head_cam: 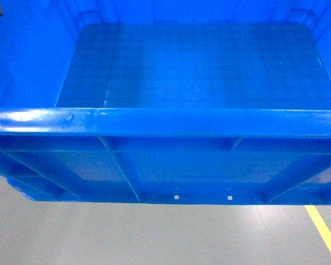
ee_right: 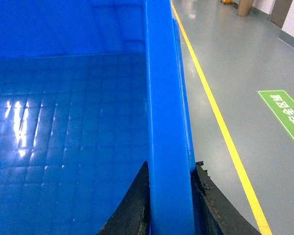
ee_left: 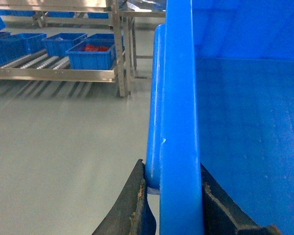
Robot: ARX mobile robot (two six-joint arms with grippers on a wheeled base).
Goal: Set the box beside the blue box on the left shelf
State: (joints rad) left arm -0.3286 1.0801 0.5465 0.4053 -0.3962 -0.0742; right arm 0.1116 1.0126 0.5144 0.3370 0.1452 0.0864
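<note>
The box, a large bright-blue open crate, fills the head view, held above the grey floor with its ribbed near wall toward me. My left gripper is shut on the box's left rim, one finger on each side. My right gripper is shut on the right rim in the same way. Neither gripper shows in the head view. The left shelf, a roller-track rack, lies far off at the upper left of the left wrist view. Several blue boxes stand on it, the nearest holding something red.
A yellow floor line runs along the box's right side and also shows as the yellow line. A green floor sign lies beyond it. Metal uprights stand at the shelf's right end. Grey floor stretches between me and the shelf.
</note>
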